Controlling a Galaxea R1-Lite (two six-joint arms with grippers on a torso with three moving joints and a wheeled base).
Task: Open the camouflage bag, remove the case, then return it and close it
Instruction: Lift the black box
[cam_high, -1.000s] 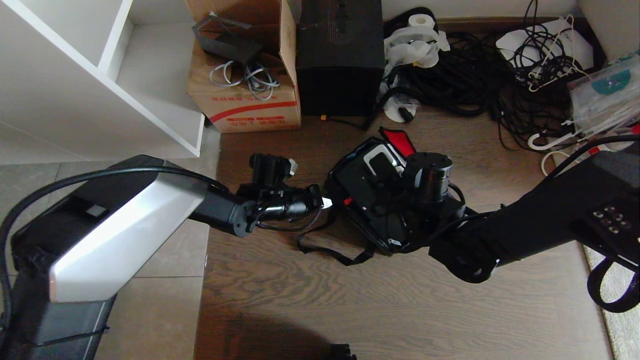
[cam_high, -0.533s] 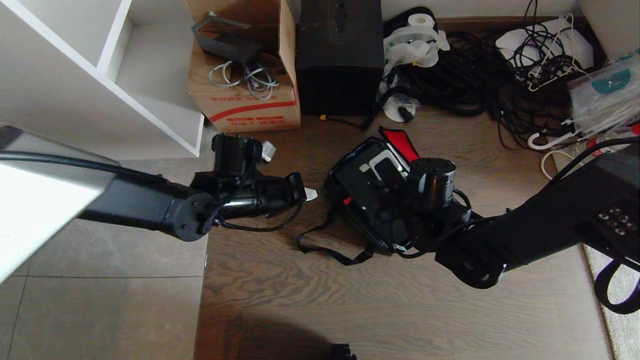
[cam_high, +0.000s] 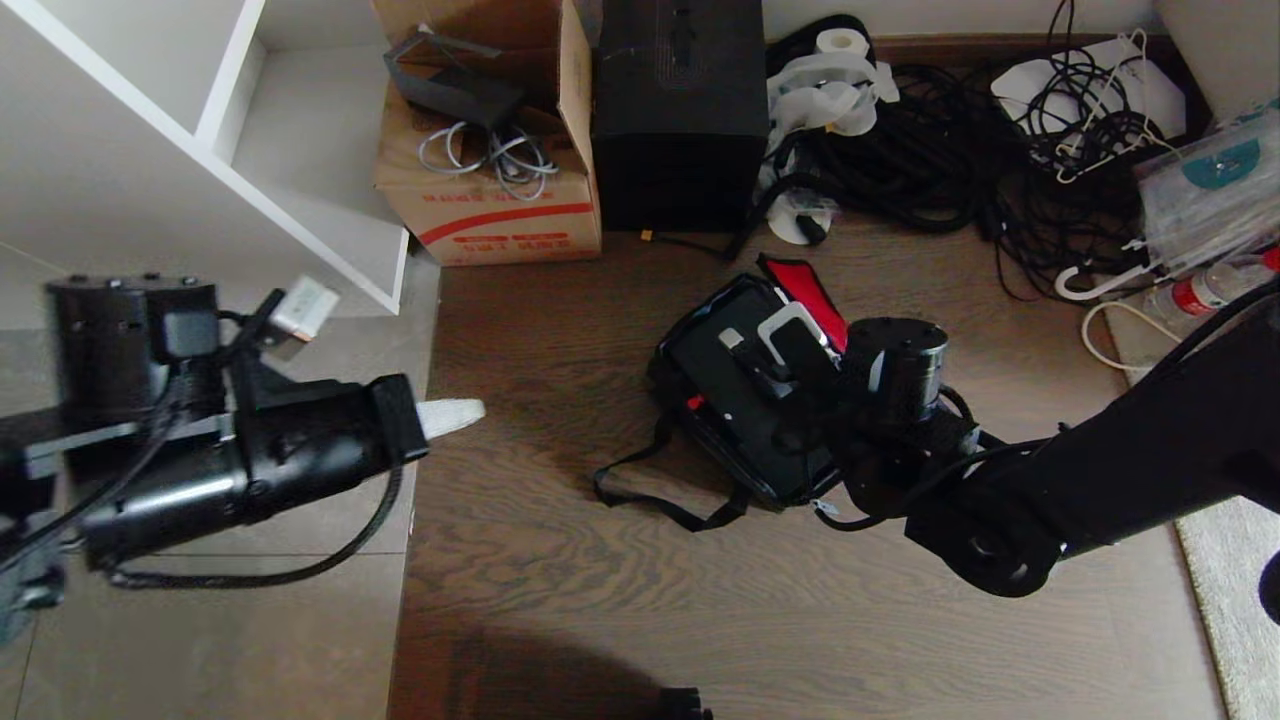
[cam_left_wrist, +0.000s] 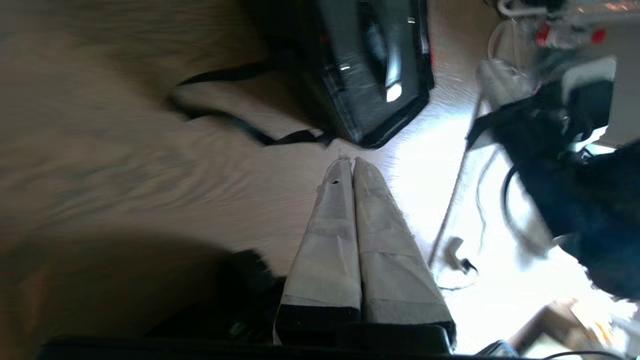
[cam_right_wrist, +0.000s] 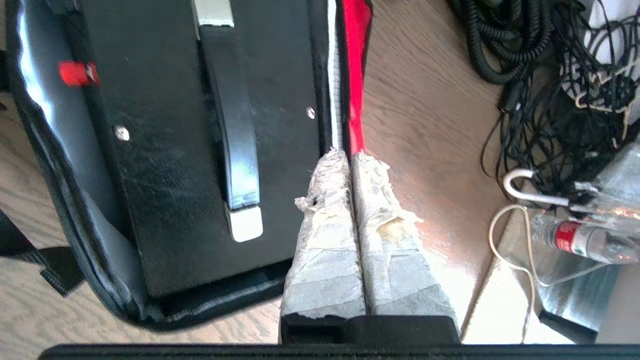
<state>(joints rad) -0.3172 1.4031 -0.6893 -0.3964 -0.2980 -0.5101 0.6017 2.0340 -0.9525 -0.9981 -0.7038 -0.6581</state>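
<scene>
Step in hand: by the look of it, closing the bag, with the case (cam_right_wrist: 165, 150) lying inside the camouflage bag (cam_high: 700, 400) on the wood floor (cam_high: 560, 600), handle (cam_right_wrist: 230, 125) up.
Lid: the red-lined lid (cam_right_wrist: 353, 75) stands open along the bag's far edge.
Doing it well: the lid edge should swing over the case in an arc, not be dragged sideways, so the soft bag does not slide; the loose strap (cam_high: 650, 500) should stay outside the seam.
Right gripper (cam_right_wrist: 350, 156): taped fingers pressed together, tips right at the lid's red edge and the white strip beside it; whether they pinch the fabric cannot be told.
Left gripper (cam_left_wrist: 348, 161): clenched, empty, well to the left of the bag.
</scene>
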